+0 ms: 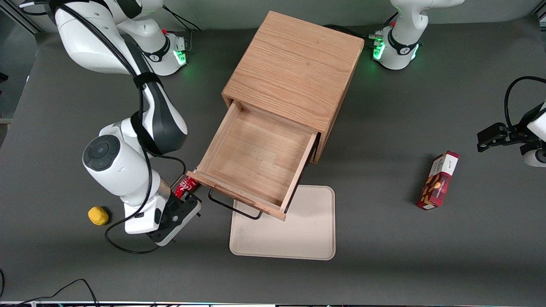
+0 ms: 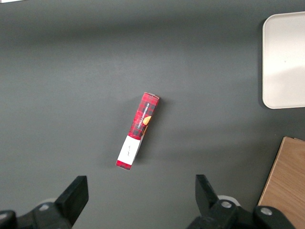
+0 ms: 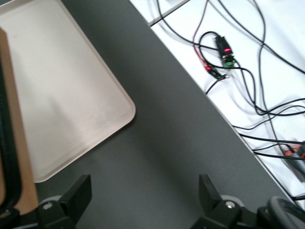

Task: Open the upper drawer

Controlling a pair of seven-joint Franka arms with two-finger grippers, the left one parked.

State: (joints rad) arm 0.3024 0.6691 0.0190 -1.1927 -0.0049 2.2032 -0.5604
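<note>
The small wooden cabinet (image 1: 294, 76) stands mid-table with its upper drawer (image 1: 256, 162) pulled far out, its bare wooden inside showing. The drawer's thin black wire handle (image 1: 234, 207) juts from its front over the tray. My gripper (image 1: 177, 218) hangs well above the table beside the drawer's front corner, toward the working arm's end, apart from the handle. In the right wrist view the gripper (image 3: 143, 193) is open, with only dark table between its fingers (image 3: 78, 194). The drawer's front edge (image 3: 21, 162) and handle (image 3: 8, 157) show at the side.
A beige tray (image 1: 298, 230) lies on the table in front of the cabinet, partly under the open drawer. A red can (image 1: 187, 186) lies between my gripper and the drawer's corner. A yellow lump (image 1: 98, 215) sits toward the working arm's end. A red box (image 1: 438, 180) lies toward the parked arm's end.
</note>
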